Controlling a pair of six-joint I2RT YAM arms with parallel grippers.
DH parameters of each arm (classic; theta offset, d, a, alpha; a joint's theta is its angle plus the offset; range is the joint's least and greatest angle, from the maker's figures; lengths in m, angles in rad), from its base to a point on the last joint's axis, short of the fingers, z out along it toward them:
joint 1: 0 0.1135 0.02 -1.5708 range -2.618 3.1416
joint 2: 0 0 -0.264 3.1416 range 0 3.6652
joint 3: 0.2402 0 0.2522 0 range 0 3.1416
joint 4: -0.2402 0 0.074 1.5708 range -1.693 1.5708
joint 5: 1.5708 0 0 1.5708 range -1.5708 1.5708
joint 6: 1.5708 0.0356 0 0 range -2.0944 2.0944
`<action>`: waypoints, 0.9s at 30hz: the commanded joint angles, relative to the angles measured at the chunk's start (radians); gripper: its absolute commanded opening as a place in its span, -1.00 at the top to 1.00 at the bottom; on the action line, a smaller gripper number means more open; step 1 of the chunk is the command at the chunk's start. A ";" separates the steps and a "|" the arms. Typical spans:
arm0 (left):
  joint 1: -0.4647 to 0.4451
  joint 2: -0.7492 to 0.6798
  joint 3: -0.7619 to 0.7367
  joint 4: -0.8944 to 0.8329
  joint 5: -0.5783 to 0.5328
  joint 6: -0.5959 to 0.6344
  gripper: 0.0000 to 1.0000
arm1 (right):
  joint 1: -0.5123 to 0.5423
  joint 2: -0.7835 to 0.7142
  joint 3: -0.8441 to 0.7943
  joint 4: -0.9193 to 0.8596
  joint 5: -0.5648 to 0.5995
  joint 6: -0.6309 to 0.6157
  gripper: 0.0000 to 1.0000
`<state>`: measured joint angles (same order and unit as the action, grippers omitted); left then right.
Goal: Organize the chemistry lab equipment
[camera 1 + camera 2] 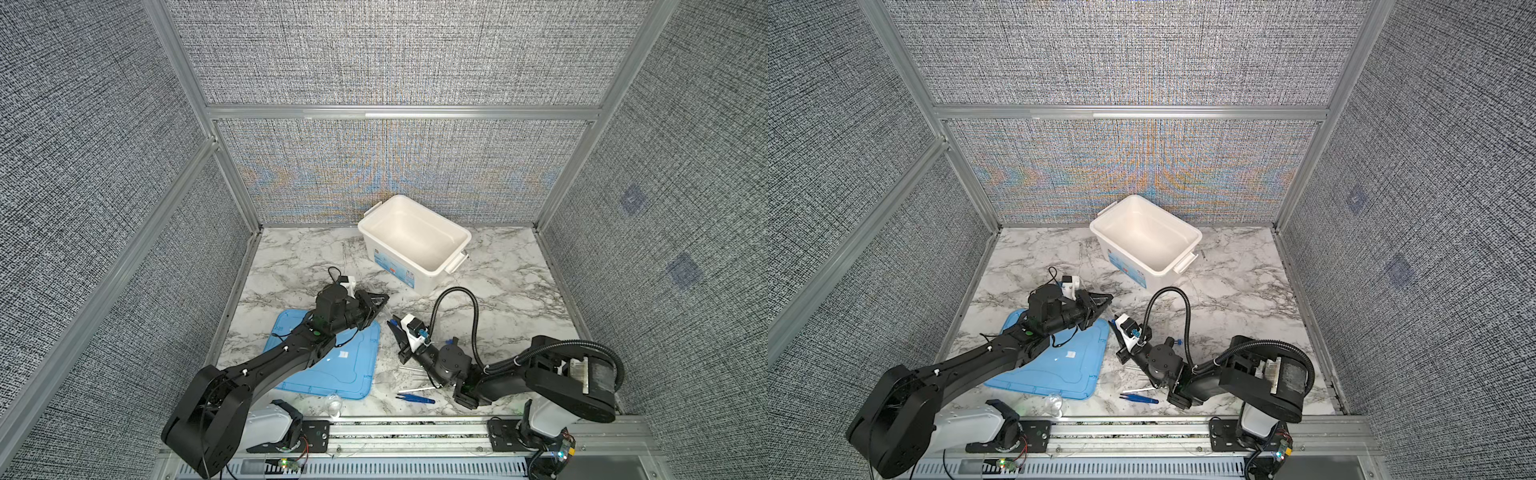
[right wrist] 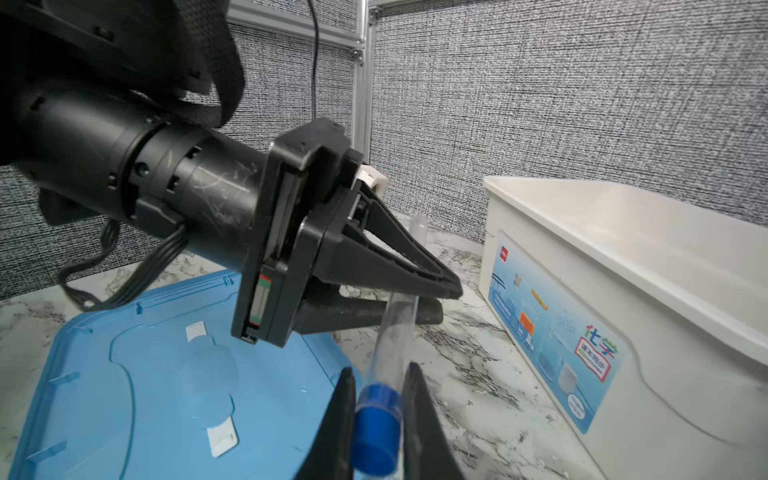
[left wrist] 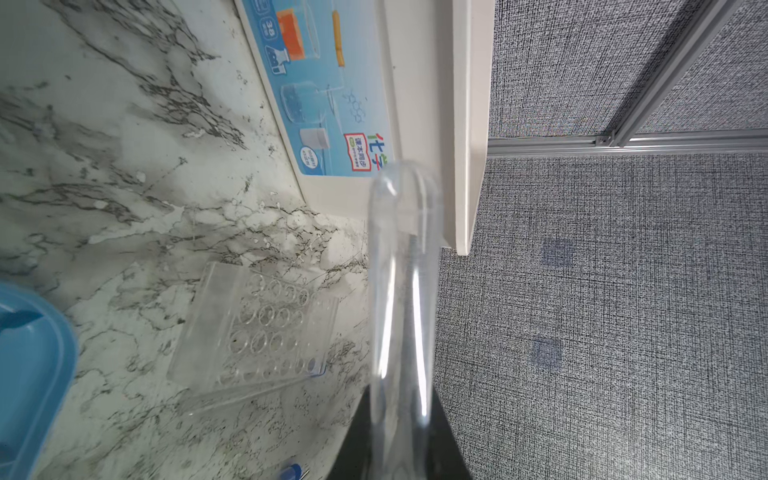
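Clear blue-capped tube, tilted, pinched by left gripper and right gripper, white tub close by, open marble table to the right

- Bright, even light; faint shadow under left claw.
- Moiré on back wall beyond it.
- Clear tube in that claw: blurred, glare streaks.

White marble veined with grey makes up the tabletop, and the tub on it is plain white with a pale-blue label dotted orange and red. The lid is light blue, the tweezers a darker blue, and the clear tube has a deep blue cap.
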<state>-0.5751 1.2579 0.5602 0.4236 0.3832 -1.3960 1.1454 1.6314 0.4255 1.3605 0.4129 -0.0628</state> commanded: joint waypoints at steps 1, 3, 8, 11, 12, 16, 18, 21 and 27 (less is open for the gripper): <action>-0.002 0.009 -0.002 0.020 0.016 0.003 0.83 | 0.000 -0.001 0.002 0.043 0.010 0.002 0.83; -0.002 0.009 -0.005 0.027 0.013 -0.001 0.83 | 0.001 -0.001 0.000 0.043 0.016 0.003 0.82; -0.002 0.005 0.005 0.014 0.016 0.003 0.75 | 0.001 -0.004 -0.003 0.042 0.025 0.008 0.82; -0.002 -0.003 0.007 0.002 0.009 0.006 0.74 | 0.001 -0.004 -0.004 0.042 0.022 0.013 0.74; -0.001 -0.008 0.008 -0.004 0.003 0.008 0.74 | 0.001 -0.004 -0.005 0.043 0.020 0.014 0.65; -0.002 -0.022 0.006 -0.014 -0.014 0.012 0.75 | 0.001 0.001 -0.019 0.042 0.005 0.020 0.38; -0.002 -0.027 0.007 -0.017 -0.016 0.015 0.74 | 0.001 0.001 -0.033 0.041 -0.005 0.022 0.28; -0.002 -0.028 0.010 -0.021 -0.015 0.021 0.75 | 0.001 -0.004 -0.052 0.042 -0.013 0.021 0.22; -0.001 -0.035 0.015 -0.036 -0.012 0.029 0.75 | 0.002 -0.022 -0.046 0.040 -0.009 -0.010 0.21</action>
<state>-0.5762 1.2293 0.5652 0.3889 0.3721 -1.3846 1.1454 1.6138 0.3676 1.3651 0.4019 -0.0490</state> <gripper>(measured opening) 0.165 0.398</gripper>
